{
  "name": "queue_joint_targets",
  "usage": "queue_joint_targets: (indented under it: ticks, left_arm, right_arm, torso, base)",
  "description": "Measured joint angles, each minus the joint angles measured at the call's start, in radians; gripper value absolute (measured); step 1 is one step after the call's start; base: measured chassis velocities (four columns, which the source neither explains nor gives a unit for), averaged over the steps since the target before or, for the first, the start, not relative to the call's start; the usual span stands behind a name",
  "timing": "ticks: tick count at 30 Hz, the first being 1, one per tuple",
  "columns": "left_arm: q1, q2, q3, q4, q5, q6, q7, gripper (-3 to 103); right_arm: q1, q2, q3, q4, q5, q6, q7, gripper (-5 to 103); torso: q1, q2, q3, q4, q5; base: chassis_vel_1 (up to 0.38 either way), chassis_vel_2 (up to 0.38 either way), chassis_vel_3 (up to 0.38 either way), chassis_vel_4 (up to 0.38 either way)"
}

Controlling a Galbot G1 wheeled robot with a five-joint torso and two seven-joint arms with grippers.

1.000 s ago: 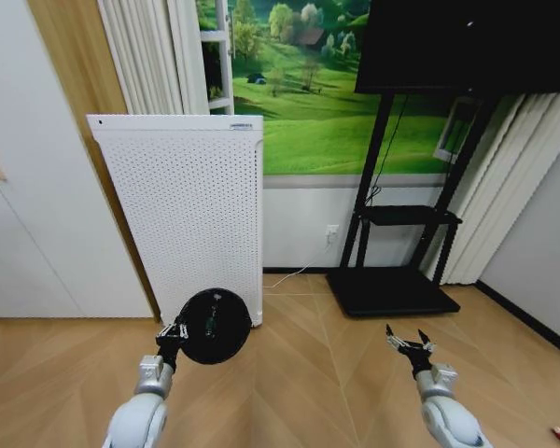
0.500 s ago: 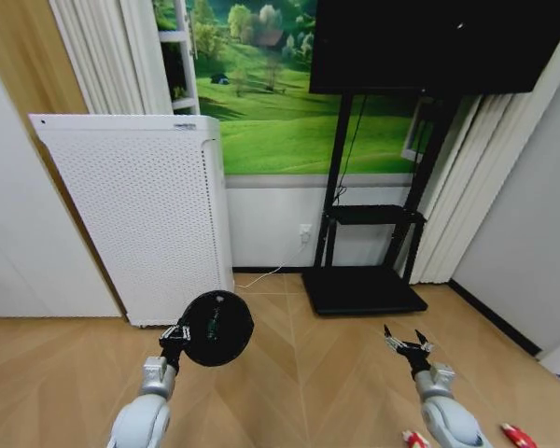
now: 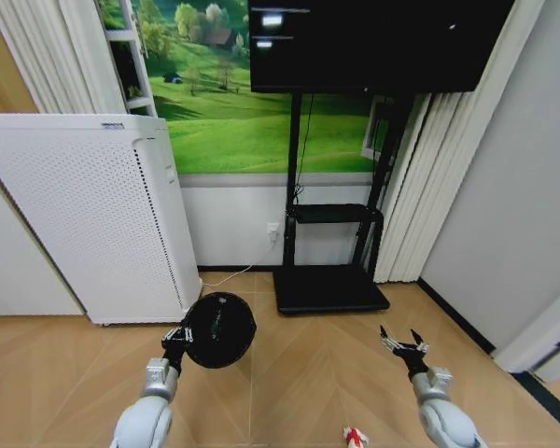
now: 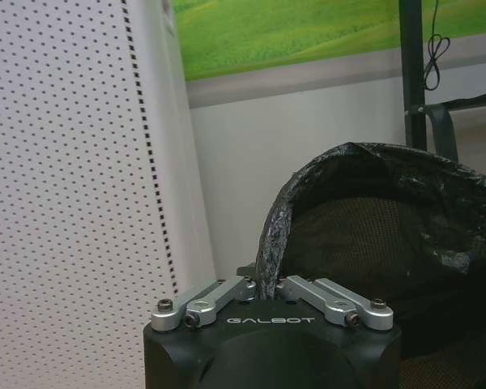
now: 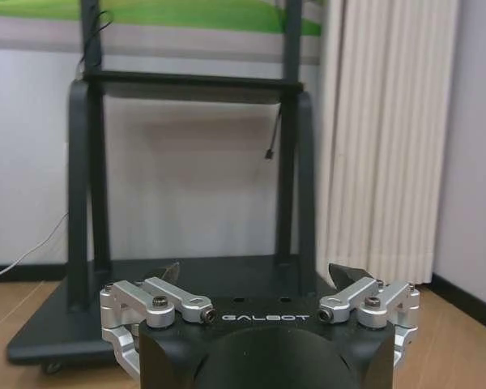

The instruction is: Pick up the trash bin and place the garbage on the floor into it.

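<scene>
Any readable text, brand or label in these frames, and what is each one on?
"GALBOT": on the black body of the left claw, which is clamped on the trash bin rim.
"GALBOT": on the black body of the right claw, open and empty.
Small mark on the white perforated appliance top: too small to read.

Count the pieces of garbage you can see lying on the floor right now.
1: a red-and-white wrapper on the wood floor, between the two arms, nearer the right pincer. More may lie outside the pictures.

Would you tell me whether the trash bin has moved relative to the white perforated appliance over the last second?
Yes. The trash bin, clamped in the left gripper, now sits off the white perforated appliance's right edge, having overlapped its corner before; the robot turned right.
</scene>
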Motion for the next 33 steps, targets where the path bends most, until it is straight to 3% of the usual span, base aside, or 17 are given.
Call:
queue_joint_targets:
  ticks: [5,10,15,25,33]
  left_arm:
    - [0.006,0.007,0.003,0.000,0.000,-0.001,0.000,3]
    - [0.007,0.016,0.005,0.005,-0.001,-0.005,0.000,3]
    - [-0.005,0.026,0.020,0.033,-0.002,-0.009,-0.001,3]
    - [-0.018,0.053,0.089,0.088,0.001,0.000,-0.001,3]
    - [-0.015,0.097,0.103,0.128,0.019,0.003,0.002,3]
  right_arm:
    - [-0.061,-0.073,-0.035,0.026,-0.009,-0.032,0.020,100]
    - [-0.100,-0.130,-0.064,0.022,-0.001,-0.041,0.034,100]
    - [-0.151,-0.210,-0.130,0.013,0.079,-0.083,0.038,100]
    - [-0.143,-0.288,-0.296,-0.010,0.120,-0.125,0.053,100]
    - [-0.107,-0.299,-0.407,-0.067,0.141,-0.148,0.077,100]
  torso:
    - [0.000,0.000,0.000,-0.0016,-0.0006]
    - [0.000,0.000,0.000,-0.0016,-0.0007]
    - [0.000,0.000,0.000,-0.0009,-0.0003]
    - [0.000,0.000,0.000,-0.0012,-0.0004]
    - [0.000,0.000,0.000,-0.0011,-0.0006]
  base:
    - [0.087,0.064,-0.066,-0.043]
    - [-0.004,0.009,-0.026,-0.026]
    - [0.000,0.000,0.000,0.000]
    - [0.000,0.000,0.000,0.000]
    - [0.000,0.000,0.000,0.000]
